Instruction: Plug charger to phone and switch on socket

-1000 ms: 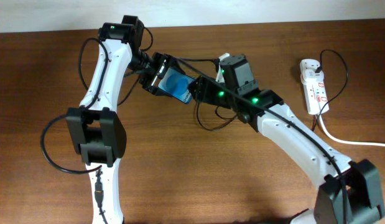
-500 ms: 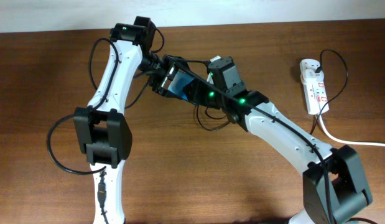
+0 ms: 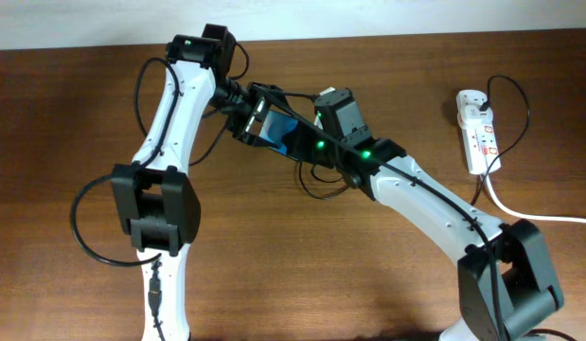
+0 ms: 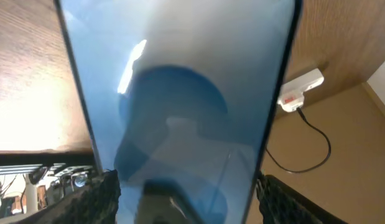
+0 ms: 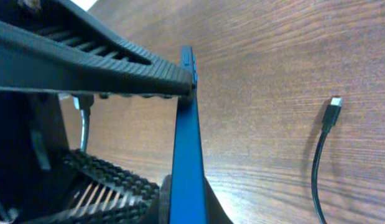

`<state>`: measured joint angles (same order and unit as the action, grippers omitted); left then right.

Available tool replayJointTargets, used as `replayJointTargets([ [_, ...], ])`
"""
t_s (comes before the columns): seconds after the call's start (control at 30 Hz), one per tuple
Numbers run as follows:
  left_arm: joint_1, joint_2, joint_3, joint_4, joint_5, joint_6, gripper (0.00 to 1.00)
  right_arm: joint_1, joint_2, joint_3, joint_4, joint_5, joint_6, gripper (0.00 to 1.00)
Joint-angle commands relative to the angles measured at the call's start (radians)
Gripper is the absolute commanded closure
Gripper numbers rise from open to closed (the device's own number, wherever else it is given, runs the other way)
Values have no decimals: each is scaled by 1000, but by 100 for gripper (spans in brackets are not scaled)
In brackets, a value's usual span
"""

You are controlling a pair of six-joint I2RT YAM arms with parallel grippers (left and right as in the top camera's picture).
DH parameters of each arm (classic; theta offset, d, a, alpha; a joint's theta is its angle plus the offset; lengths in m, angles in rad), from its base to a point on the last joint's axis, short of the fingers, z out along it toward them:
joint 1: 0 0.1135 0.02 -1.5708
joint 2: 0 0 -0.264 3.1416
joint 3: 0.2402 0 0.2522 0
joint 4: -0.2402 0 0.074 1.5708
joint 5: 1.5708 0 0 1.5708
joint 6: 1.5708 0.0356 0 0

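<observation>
The phone, its blue screen lit, hangs above the table between my two grippers. My left gripper has it across its width; in the left wrist view the screen fills the frame and both pads touch its edges. My right gripper is shut on the phone's thin edge. The charger's plug tip lies free on the wood to the right, its black cable looping under my right arm. The socket lies far right, also seen in the left wrist view.
A thick white cord runs from the socket off the right edge. The table's back edge meets a pale wall. My left arm's base and right arm's base stand at the front.
The phone has stayed about where it was above the table's middle. My right gripper has closed onto the phone's edge, and my left gripper's jaws have narrowed on it.
</observation>
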<state>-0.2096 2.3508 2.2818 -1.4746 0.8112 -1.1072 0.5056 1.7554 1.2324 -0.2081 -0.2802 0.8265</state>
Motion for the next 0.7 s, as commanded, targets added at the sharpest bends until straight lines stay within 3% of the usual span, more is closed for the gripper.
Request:
replayJointTargets([
  [0.0, -4, -10, 17, -5, 16, 1, 69, 3, 2, 15, 16, 5, -13, 96],
  [0.23, -1, -10, 17, -1, 16, 2, 57, -77, -14, 15, -10, -21, -13, 96],
  [0.43, 29, -10, 17, 210, 142, 358, 51, -200, -105, 15, 4, -106, -10, 96],
  [0.47, 39, -10, 17, 269, 226, 426, 55, -217, -119, 15, 47, -126, 26, 96],
  [0.57, 56, -10, 17, 410, 399, 439, 49, -233, -124, 15, 231, -153, 206, 96],
  [0.67, 62, -10, 17, 544, 511, 410, 41, -229, -124, 15, 303, -39, 518, 96],
])
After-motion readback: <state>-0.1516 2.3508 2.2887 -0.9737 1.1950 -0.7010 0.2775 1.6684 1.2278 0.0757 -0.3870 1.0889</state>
